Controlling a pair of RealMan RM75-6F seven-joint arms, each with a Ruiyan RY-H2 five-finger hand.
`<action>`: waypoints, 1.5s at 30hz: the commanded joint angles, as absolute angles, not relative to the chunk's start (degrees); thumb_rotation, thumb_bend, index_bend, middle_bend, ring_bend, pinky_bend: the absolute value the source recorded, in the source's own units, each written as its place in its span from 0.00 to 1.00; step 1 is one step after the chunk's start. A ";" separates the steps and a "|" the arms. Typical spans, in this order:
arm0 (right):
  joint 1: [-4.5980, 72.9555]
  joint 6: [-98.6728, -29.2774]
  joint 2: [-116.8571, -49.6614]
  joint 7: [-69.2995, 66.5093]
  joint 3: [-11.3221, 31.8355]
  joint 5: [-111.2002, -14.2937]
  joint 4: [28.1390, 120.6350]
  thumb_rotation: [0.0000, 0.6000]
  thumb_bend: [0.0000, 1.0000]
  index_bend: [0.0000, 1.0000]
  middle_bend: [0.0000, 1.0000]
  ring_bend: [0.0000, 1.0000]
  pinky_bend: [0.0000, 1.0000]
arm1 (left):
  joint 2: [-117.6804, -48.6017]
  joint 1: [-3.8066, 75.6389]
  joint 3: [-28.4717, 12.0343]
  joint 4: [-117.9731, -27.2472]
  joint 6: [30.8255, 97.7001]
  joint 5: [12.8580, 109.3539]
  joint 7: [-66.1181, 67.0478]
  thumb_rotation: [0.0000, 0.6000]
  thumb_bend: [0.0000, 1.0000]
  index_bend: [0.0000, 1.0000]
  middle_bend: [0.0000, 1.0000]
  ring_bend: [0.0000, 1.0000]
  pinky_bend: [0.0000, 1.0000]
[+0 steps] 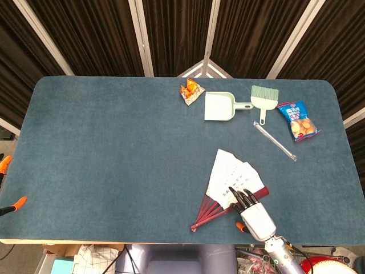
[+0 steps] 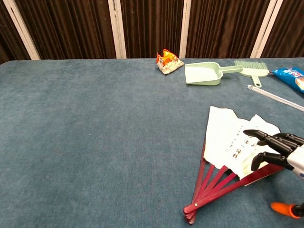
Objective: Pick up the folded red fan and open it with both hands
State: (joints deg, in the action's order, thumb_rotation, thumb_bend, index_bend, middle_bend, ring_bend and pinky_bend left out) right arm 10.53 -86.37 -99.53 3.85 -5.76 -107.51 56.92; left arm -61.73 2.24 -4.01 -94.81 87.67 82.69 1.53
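Fan (image 1: 231,185) lies part-spread on table (image 1: 114,148) near front right edge. Right hand (image 1: 251,208) hovers over its paper, fingers apart, holding nothing. Likely light; paper tears, so grip red ribs. Left hand barely in view.

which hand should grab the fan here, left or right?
Right. The right hand is already over the fan, its dark fingers spread above the white leaf near the red outer rib; whether they touch it I cannot tell. The left hand shows only at the left edge of the head view.
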 commanded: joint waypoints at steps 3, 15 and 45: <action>11.05 -86.56 -100.94 3.96 -5.68 -107.42 55.77 1.00 0.25 0.44 0.08 0.21 0.17 | -61.73 2.34 -4.04 -94.88 87.48 82.61 1.48 1.00 0.21 0.00 0.00 0.00 0.15; 12.35 -85.39 -102.65 5.47 -5.66 -106.85 55.69 1.00 0.26 0.44 0.08 0.21 0.17 | -61.73 2.49 -4.17 -94.95 87.13 82.20 1.68 1.00 0.21 0.00 0.00 0.00 0.15; 15.14 -83.76 -104.98 8.13 -5.97 -106.25 56.28 1.00 0.35 0.57 0.09 0.23 0.17 | -61.71 2.67 -4.35 -94.98 86.69 81.60 1.66 1.00 0.21 0.00 0.00 0.00 0.15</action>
